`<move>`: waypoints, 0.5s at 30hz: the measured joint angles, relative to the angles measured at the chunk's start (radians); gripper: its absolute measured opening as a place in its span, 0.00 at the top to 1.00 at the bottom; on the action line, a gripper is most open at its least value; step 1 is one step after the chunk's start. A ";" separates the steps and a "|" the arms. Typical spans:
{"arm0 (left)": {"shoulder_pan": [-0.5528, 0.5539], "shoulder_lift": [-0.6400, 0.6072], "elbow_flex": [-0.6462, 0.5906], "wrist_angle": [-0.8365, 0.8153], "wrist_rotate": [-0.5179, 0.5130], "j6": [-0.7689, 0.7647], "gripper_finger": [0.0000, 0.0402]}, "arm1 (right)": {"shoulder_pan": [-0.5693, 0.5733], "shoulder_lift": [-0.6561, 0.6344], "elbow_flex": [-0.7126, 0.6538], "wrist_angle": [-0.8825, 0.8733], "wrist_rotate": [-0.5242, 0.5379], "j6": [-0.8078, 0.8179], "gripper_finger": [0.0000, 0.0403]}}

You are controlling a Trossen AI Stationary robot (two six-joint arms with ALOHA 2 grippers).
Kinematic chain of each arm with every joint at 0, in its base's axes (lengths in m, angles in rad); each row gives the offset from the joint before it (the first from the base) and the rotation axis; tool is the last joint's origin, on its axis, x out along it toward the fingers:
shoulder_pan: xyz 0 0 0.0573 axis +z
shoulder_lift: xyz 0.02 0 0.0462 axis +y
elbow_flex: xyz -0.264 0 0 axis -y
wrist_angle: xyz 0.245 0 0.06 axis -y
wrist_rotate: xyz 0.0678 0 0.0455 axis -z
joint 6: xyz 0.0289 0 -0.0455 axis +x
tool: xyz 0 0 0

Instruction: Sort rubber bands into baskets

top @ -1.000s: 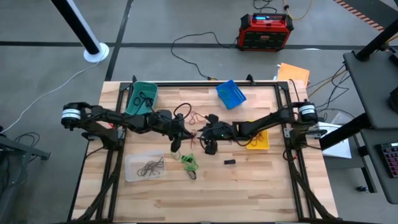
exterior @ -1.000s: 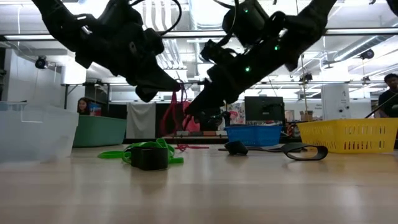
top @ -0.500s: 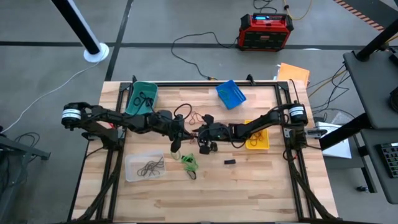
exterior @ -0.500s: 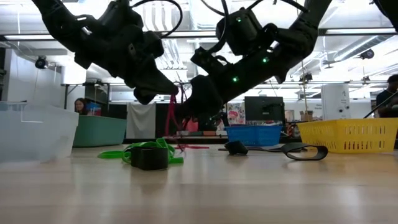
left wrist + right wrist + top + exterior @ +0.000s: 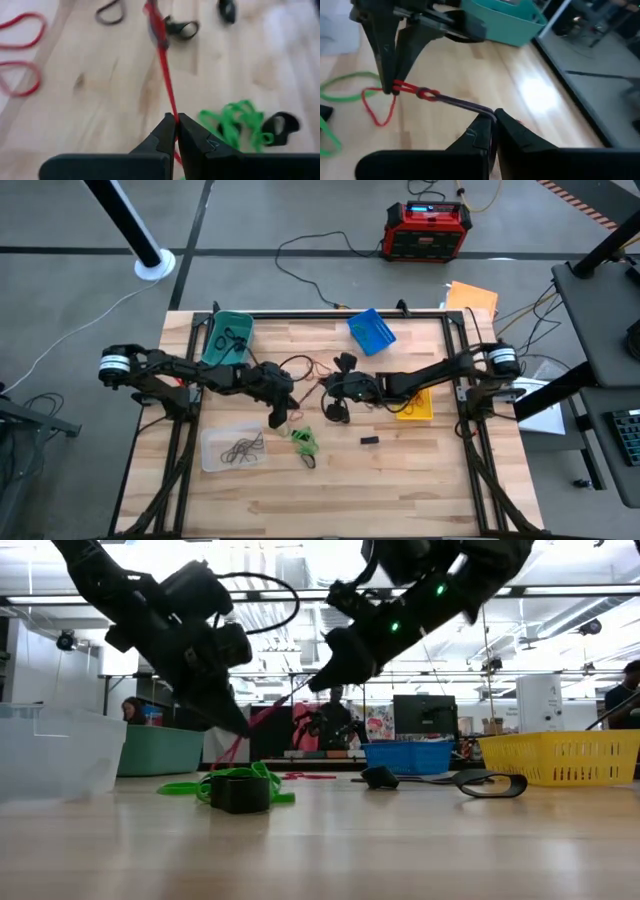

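Right wrist view: we see the right hand (image 5: 492, 120) pinched shut on a dark rubber band (image 5: 462, 104) knotted to a red rubber band (image 5: 382, 102), which the left hand (image 5: 390, 89) clamps shut at its far end (both lifted off the table (image 5: 400, 480)). Green bands (image 5: 303, 440) lie at 6 o'clock of the hands; teal basket (image 5: 228, 332) at 10 o'clock, yellow basket (image 5: 418, 408) at 3.

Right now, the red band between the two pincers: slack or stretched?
Stretched. The red band runs taut from the shut left pincer, knotted to a dark band that the shut right pincer grips, off the table.
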 joint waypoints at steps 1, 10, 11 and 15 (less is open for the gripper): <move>0.000 0.000 0.000 -0.017 -0.021 0.000 1.00 | 0.005 -0.016 0.000 -0.018 0.021 -0.006 0.98; 0.000 -0.001 0.000 -0.046 -0.211 -0.003 1.00 | 0.054 -0.145 -0.002 -0.170 0.220 -0.016 0.98; 0.000 -0.001 0.001 -0.047 -0.257 -0.012 1.00 | 0.059 -0.158 -0.002 -0.187 0.235 -0.016 0.98; 0.001 -0.001 0.001 -0.082 -0.387 -0.022 1.00 | 0.077 -0.205 -0.003 -0.292 0.353 0.013 0.98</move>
